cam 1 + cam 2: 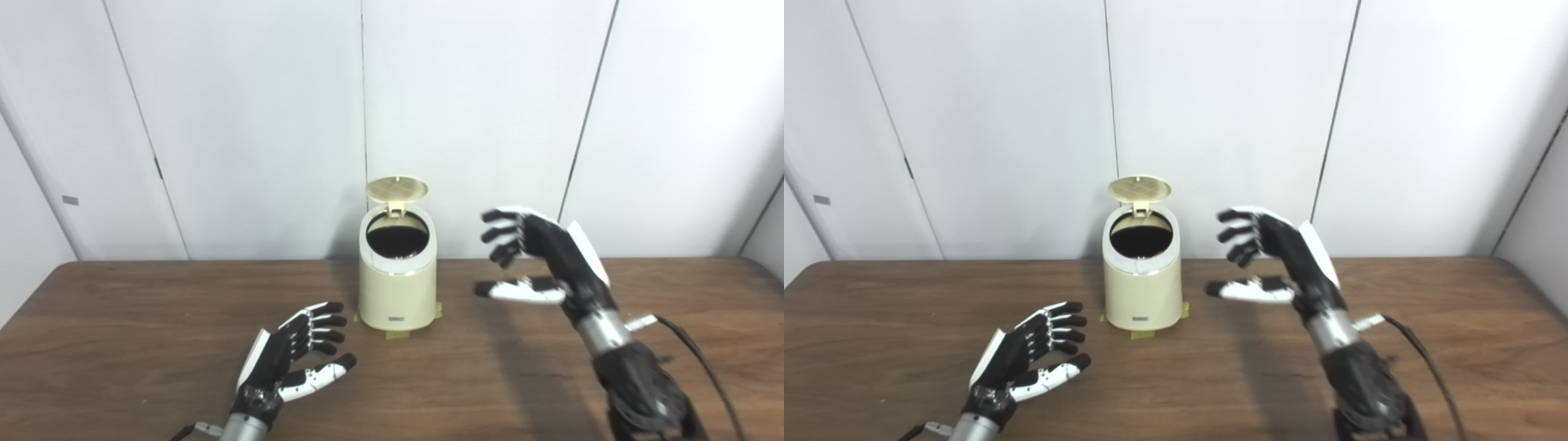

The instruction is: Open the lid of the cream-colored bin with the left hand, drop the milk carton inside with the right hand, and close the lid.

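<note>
The cream-colored bin point(397, 278) stands near the middle of the far edge of the table point(122, 318), close to the white wall panels point(245, 122), its foot sitting on strips of yellowish tape point(398, 334) that most likely keep it from sliding when it is pushed. Its round lid point(397, 189) is tipped up on the rear hinge and stands upright above the dark mouth, so the opening faces the robot and is free to take something from above. The left hand point(294, 361) rests low over the table, just in front and to the left of the bin, its fingers spread and holding nothing; that place would suit a reach back to the lid to press it down. The right hand point(539, 257) is raised to the right of the bin at about the height of its rim, apart from it, fingers loosely curled and spread with the thumb held out, and nothing in its grasp; its edges are blurred. No milk carton shows anywhere on the table or in either hand, and the inside of the bin is too dark to tell whether it lies there. Judging by the empty right hand and the raised lid, closing seems to be what is left. A dark cable point(698, 355) trails from the right wrist toward the near edge, clear of the bin, and nothing stands between either hand and the lid.
</note>
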Controlling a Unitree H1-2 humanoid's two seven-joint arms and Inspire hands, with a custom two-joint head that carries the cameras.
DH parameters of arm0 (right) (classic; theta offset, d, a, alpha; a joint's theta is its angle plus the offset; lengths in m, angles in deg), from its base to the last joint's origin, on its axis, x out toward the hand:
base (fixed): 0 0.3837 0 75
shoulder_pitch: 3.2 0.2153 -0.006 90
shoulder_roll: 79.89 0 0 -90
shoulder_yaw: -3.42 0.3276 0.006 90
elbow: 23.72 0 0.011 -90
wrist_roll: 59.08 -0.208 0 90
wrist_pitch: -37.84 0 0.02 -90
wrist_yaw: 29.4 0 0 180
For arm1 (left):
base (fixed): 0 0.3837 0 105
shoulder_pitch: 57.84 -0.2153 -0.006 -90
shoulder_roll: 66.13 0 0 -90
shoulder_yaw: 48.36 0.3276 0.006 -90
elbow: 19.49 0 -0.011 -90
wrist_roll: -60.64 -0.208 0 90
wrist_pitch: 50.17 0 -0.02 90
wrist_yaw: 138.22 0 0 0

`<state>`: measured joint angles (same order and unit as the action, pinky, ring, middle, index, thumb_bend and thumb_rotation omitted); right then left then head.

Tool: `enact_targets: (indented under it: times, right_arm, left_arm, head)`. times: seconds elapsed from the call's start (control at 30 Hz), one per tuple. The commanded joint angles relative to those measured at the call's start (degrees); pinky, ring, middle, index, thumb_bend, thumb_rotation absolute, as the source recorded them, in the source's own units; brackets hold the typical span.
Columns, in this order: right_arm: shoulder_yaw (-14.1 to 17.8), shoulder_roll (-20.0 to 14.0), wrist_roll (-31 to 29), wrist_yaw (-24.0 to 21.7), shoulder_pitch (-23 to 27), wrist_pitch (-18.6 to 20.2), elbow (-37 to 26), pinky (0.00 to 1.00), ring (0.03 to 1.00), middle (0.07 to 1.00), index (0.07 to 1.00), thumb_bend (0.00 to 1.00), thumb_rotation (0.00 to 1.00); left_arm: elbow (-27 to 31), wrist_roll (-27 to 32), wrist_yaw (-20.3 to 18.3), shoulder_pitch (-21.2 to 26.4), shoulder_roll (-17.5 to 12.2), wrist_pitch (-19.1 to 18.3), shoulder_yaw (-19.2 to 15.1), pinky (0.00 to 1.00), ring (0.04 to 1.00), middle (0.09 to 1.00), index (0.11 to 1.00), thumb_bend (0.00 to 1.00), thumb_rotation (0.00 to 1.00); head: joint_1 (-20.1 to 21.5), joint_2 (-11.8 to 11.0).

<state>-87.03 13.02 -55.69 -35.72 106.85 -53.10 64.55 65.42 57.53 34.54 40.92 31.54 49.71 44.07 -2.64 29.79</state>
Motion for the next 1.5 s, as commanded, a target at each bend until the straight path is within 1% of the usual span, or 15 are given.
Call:
enact_targets:
  times: [0.0,0.13,0.2,0.27,0.33,0.43,0.53,0.6,0.73,0.9,1.0,1.13,1.23,1.4,1.47]
  right_arm:
    - [0.51,0.51,-3.50,-1.36,0.32,-1.07,-1.27,0.54,0.674,0.749,0.730,0.80,0.24]
    - [1.58,3.06,-4.55,0.81,-2.34,-1.94,-1.31,0.56,0.672,0.752,0.723,0.76,0.36]
    - [2.28,4.57,-5.87,1.12,-3.06,-3.10,-0.47,0.57,0.678,0.759,0.733,0.77,0.39]
    - [2.74,5.70,-6.59,1.16,-3.36,-3.93,0.46,0.57,0.687,0.764,0.738,0.77,0.38]
    - [2.82,6.28,-6.30,1.18,-3.42,-5.07,1.83,0.56,0.687,0.767,0.749,0.76,0.36]
    - [2.43,6.46,-5.83,0.75,-3.49,-6.00,3.19,0.56,0.698,0.771,0.765,0.77,0.37]
    - [2.06,6.67,-5.06,0.97,-3.55,-6.91,4.13,0.55,0.681,0.763,0.772,0.78,0.36]
    - [1.92,6.90,-4.23,1.50,-3.72,-6.86,4.16,0.54,0.668,0.756,0.772,0.78,0.36]
    - [1.83,7.61,-4.76,1.47,-4.16,-6.34,4.03,0.58,0.685,0.752,0.773,0.78,0.36]
    - [1.98,8.17,-6.02,0.94,-4.22,-6.35,4.61,0.60,0.698,0.753,0.772,0.78,0.35]
    - [1.93,8.37,-6.60,0.73,-4.21,-6.69,5.11,0.59,0.695,0.750,0.766,0.77,0.32]
    - [1.55,8.44,-5.45,1.28,-4.20,-6.87,5.21,0.58,0.677,0.741,0.762,0.77,0.34]
    - [1.44,8.54,-5.23,1.38,-4.12,-6.90,5.23,0.57,0.672,0.738,0.760,0.78,0.34]
    - [1.35,8.69,-4.78,1.72,-4.02,-6.76,5.20,0.58,0.678,0.737,0.760,0.79,0.35]
    - [1.24,8.66,-4.13,2.01,-4.05,-6.84,5.09,0.58,0.680,0.734,0.752,0.78,0.35]
  left_arm:
    - [1.74,-0.45,0.45,1.49,-0.26,0.76,-0.07,0.62,0.667,0.728,0.776,0.71,0.18]
    - [3.62,-1.42,0.84,1.56,0.05,0.41,0.24,0.61,0.668,0.728,0.777,0.72,0.23]
    - [4.89,-1.81,1.15,1.70,0.42,0.79,0.17,0.61,0.679,0.735,0.777,0.72,0.22]
    - [5.84,-2.44,1.51,1.75,0.44,1.37,0.06,0.61,0.703,0.753,0.778,0.71,0.22]
    - [6.81,-3.09,1.74,1.67,0.18,1.10,-0.10,0.69,0.796,0.843,0.856,0.74,0.28]
    - [7.80,-3.19,1.54,1.93,-0.40,-0.42,-0.67,0.75,0.878,0.924,0.938,0.80,0.33]
    - [8.83,-3.21,0.75,3.50,-1.80,-2.81,-1.35,0.80,0.927,0.957,0.984,0.86,0.37]
    - [9.51,-3.08,0.04,5.22,-2.91,-4.64,-1.67,0.86,0.948,0.962,0.989,0.89,0.38]
    - [10.67,-4.08,-1.06,11.10,-5.31,-8.81,-1.62,0.93,0.972,0.966,0.994,0.91,0.39]
    - [9.80,-5.71,-2.41,19.59,-7.67,-13.24,-0.71,0.87,0.957,0.956,0.977,0.90,0.38]
    - [8.00,-6.73,-3.27,25.00,-8.53,-16.19,0.17,0.87,0.963,0.959,0.976,0.91,0.37]
    - [4.87,-9.01,-3.86,30.25,-9.48,-17.35,1.93,0.88,0.968,0.962,0.976,0.92,0.37]
    - [1.40,-11.01,-4.22,34.55,-10.06,-17.12,3.50,0.88,0.969,0.960,0.971,0.92,0.38]
    - [-3.57,-13.36,-4.66,40.19,-9.69,-16.97,5.66,0.85,0.947,0.941,0.925,0.92,0.38]
    - [-5.52,-14.82,-4.92,42.24,-9.53,-17.52,6.84,0.85,0.955,0.956,0.921,0.92,0.38]
  head:
    - [-0.09,-0.02]
    - [-0.27,-0.10]
    - [-0.64,-0.23]
    - [-0.89,-0.11]
    - [-1.07,-0.28]
    - [-1.31,-0.41]
    - [-1.71,-0.55]
    - [-1.82,-0.53]
    - [-1.85,-0.51]
    - [-2.08,-0.61]
    - [-2.11,-0.76]
    - [-1.94,-0.95]
    - [-1.72,-1.02]
    - [-1.18,-1.23]
    - [-1.24,-1.20]
